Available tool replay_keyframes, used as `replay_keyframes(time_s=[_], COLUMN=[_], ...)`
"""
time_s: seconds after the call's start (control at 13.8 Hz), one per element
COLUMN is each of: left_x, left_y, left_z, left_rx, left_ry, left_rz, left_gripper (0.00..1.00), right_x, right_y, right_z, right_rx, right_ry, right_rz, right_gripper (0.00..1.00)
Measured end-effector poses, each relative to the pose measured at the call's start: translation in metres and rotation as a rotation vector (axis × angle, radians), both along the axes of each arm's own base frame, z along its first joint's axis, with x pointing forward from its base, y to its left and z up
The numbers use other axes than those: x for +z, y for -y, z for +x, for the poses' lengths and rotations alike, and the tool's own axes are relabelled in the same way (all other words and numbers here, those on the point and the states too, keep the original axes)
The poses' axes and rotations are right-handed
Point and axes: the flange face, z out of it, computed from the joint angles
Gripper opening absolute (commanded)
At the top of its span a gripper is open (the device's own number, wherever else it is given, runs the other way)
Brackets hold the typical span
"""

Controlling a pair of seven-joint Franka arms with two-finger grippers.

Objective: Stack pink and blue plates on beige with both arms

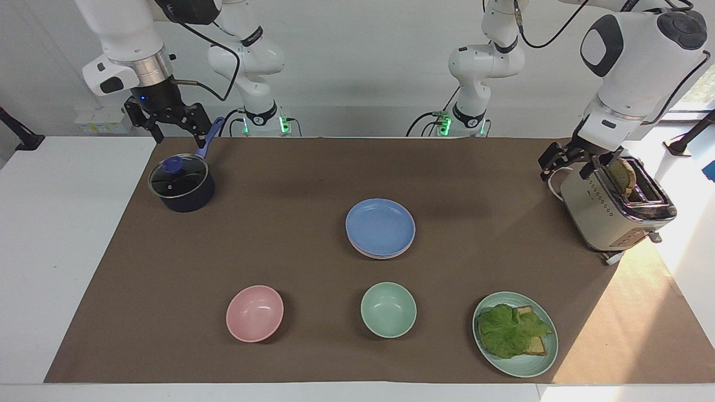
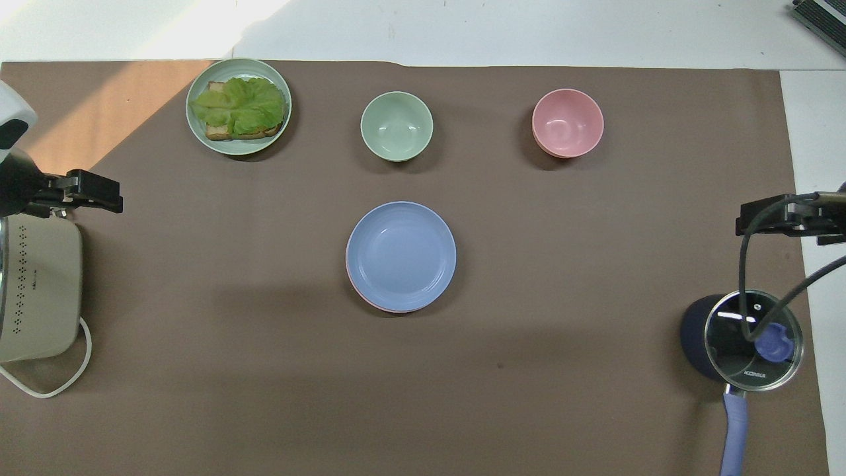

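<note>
Both grippers are hanging open and empty: right gripper [image 1: 170,121] high beside the saucepan [image 1: 182,185], left gripper [image 1: 570,159] over the toaster [image 1: 614,209]. We are seeing the blue plate [image 1: 380,226] topping the mid-table stack (pink edge [image 2: 370,303] peeking under it; beige hidden), so any careless pass risks nudging it.

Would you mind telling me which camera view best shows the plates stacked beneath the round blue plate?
The facing view: under the round blue plate it shows stacked rims, a pale pink plate edge lowest in sight. The overhead view shows only the blue top and a thin pink sliver. No beige shows clearly.

A robotics lab: two white arms [image 1: 631,72] at a brown-covered table [image 1: 279,234] of mock kitchenware
</note>
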Motion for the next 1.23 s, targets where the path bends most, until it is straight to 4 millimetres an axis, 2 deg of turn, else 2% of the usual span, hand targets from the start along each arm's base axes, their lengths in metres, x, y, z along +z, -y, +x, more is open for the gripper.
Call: replay_keyframes(time_s=[0.36,1.23], left_x=[-0.001,-0.0019], left_y=[0.0014,0.0014], left_z=[-0.0014,-0.0033], left_rx=[0.002,0.003], left_ry=[-0.003,-0.006], left_rz=[0.0,0.001], left_gripper=[1.0,1.0], right_x=[0.0002,0.0011], right_y=[-0.0015,-0.0039], right_z=[0.0087,0.0083], right_rx=[0.003,0.016], right_ry=[-0.006,-0.008], right_rz=[-0.001,-0.001], right_gripper=[1.0,1.0])
